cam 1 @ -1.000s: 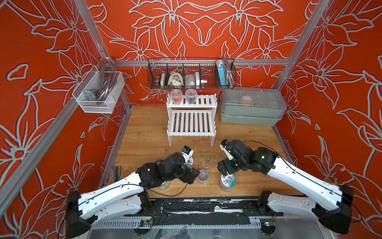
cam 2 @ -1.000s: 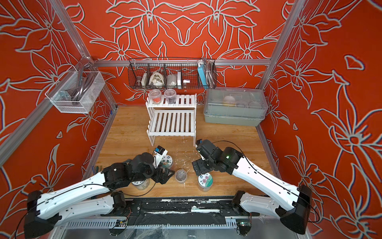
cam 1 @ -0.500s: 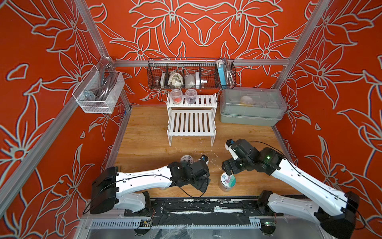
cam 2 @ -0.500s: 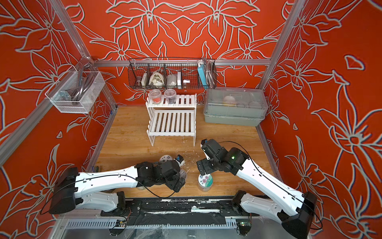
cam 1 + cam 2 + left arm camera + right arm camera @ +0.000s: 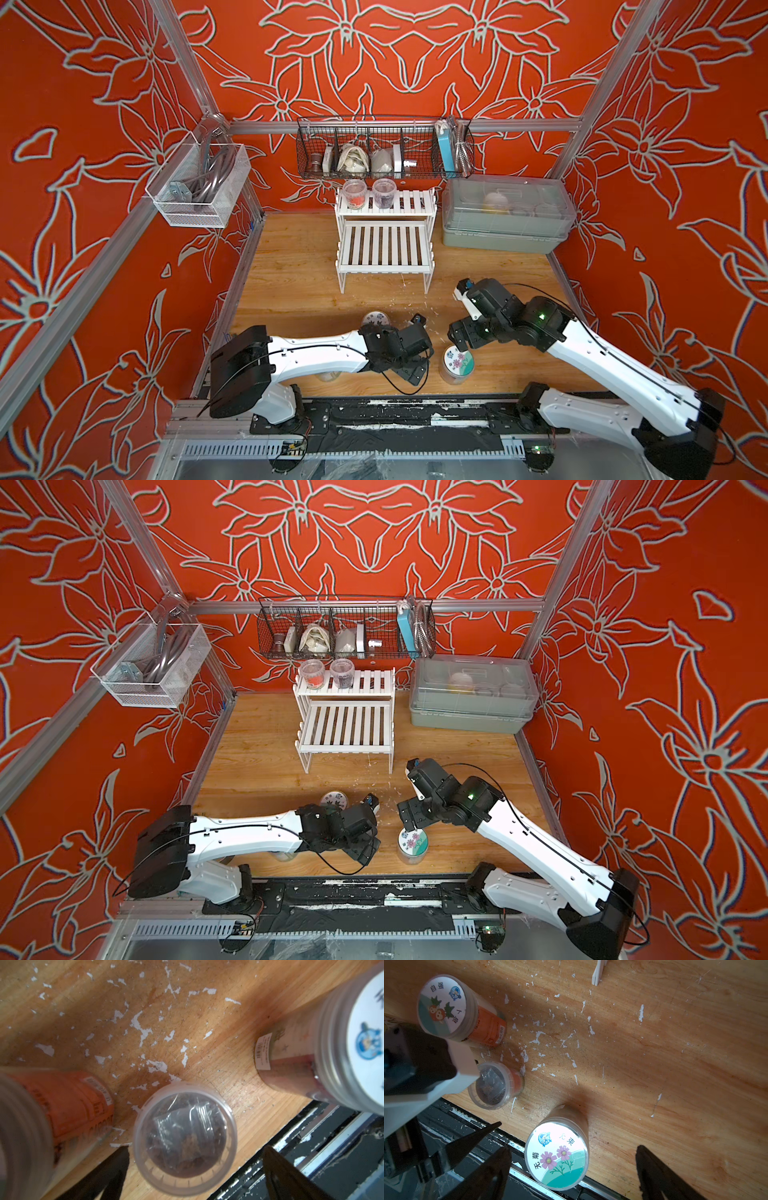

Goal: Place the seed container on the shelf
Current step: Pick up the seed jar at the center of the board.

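Seed container [image 5: 185,1138], a small clear cup with a bag of dark seeds inside, is standing upright on the wooden table [image 5: 299,270] close to its front edge, well apart from the shelf [image 5: 384,249] at the back. Two taller jars are flanking it. A carrot-label jar [image 5: 72,1105] is standing near one side and a flower-lid jar [image 5: 556,1155] near the other, neither touching it. White flecks [image 5: 537,1035] are lying scattered over the wood between them. Two more small cups [image 5: 354,194] are sitting side by side on the left part of the shelf's upper tier. A black wire basket [image 5: 384,149] is hanging on the wall just above that tier, and a grey lidded box [image 5: 503,216] is sitting beside the shelf.

In both top views the left arm's wrist is covering the seed container, so only the wrist views are showing it. The right wrist view is showing the printed lids of both jars, which the left wrist view is cropping or blurring.

The left gripper [image 5: 196,1148] is hovering over the seed container with its jaws spread wide. One finger is reaching down on each side of the rim, and neither appears to be touching it. The right gripper [image 5: 573,1148] is hanging over the flower-lid jar, its jaws likewise wide apart and gripping nothing.
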